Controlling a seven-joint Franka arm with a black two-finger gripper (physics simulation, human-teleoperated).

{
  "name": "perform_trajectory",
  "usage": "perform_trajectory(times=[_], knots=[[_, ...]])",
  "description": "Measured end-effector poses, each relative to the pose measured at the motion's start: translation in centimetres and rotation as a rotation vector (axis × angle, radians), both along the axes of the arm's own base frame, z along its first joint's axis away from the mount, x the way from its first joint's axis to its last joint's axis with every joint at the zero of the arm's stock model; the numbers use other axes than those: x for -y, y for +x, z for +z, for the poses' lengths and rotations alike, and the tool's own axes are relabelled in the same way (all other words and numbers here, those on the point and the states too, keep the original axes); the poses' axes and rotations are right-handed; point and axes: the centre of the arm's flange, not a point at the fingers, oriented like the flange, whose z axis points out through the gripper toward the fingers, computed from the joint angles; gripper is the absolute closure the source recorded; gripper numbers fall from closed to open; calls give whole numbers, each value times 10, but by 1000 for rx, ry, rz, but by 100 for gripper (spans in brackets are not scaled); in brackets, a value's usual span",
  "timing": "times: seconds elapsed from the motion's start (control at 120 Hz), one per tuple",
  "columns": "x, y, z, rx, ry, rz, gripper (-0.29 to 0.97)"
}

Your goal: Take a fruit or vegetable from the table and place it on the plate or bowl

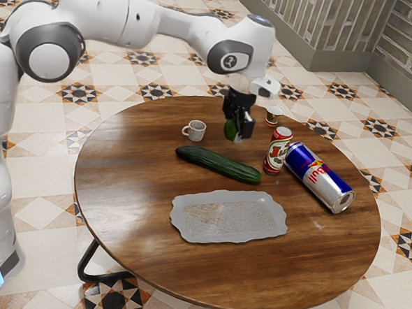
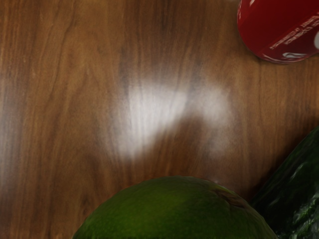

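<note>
Fingers (image 1: 244,129) of the gripper (image 1: 235,134) clamp a small green fruit (image 1: 230,130), and part of it is hidden between them. It hangs over the wooden table (image 1: 123,173). The cucumber (image 1: 218,164) lies near the fingers, and the grey plate (image 1: 227,216) is well apart from them. The arm reaches in from the exterior view's upper left with the hand pointing down.

At the wrist, the green fruit (image 2: 174,211) is cut off just under the hand. It is smooth, with a brownish spot. The cucumber (image 2: 296,189) beside it and a red can (image 2: 281,27) farther off are both cropped.

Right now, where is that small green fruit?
The green fruit is gripped in the hand over the far side of the table, with the white cup on the exterior view's left and the red can on its right.
</note>
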Motion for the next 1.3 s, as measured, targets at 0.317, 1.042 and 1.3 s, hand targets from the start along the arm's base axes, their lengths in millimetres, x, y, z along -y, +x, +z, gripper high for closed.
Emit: perform_trajectory(times=[0.317, 1.042, 1.3], knots=[[109, -23, 34, 17, -9, -174, 43], [213, -51, 5, -53, 1, -361, 44], [214, -52, 7, -47, 0, -363, 14]])
